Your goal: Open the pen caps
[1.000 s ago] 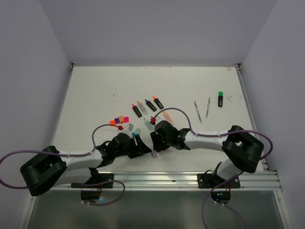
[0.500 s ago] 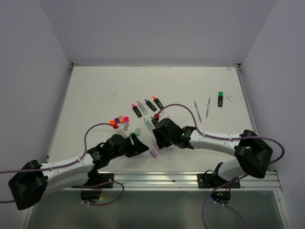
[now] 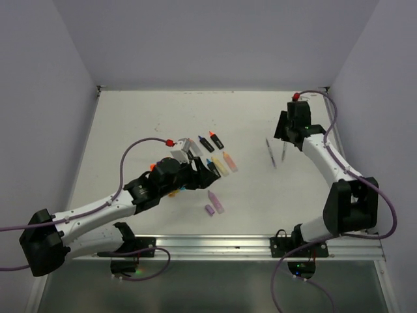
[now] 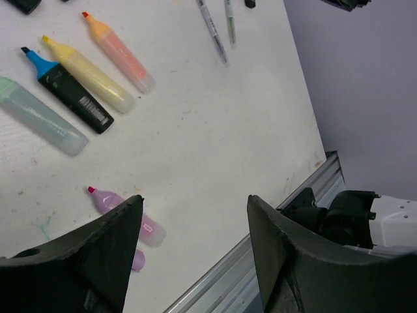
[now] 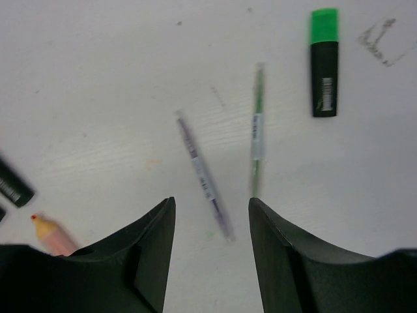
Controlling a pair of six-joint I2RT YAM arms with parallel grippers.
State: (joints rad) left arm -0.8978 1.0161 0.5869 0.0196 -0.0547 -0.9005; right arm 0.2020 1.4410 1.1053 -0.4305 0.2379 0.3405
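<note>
The left gripper [image 4: 195, 225] hovers with its jaws spread wide and nothing between them. A loose purple cap [image 3: 209, 210] lies on the table [image 3: 143, 124] by one finger, just beside an uncapped lilac highlighter [image 4: 124, 208]. The right gripper [image 5: 212, 225] is likewise spread and empty. The green cap [image 5: 324, 25] sits on its black highlighter [image 5: 324, 85], beyond and right of the jaws, past 2 thin pens [image 5: 203, 175].

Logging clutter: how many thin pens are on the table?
2: a thin purple-tinted pen and, right of it, a thin green-tinted pen, right of centre. More may be hidden.
</note>
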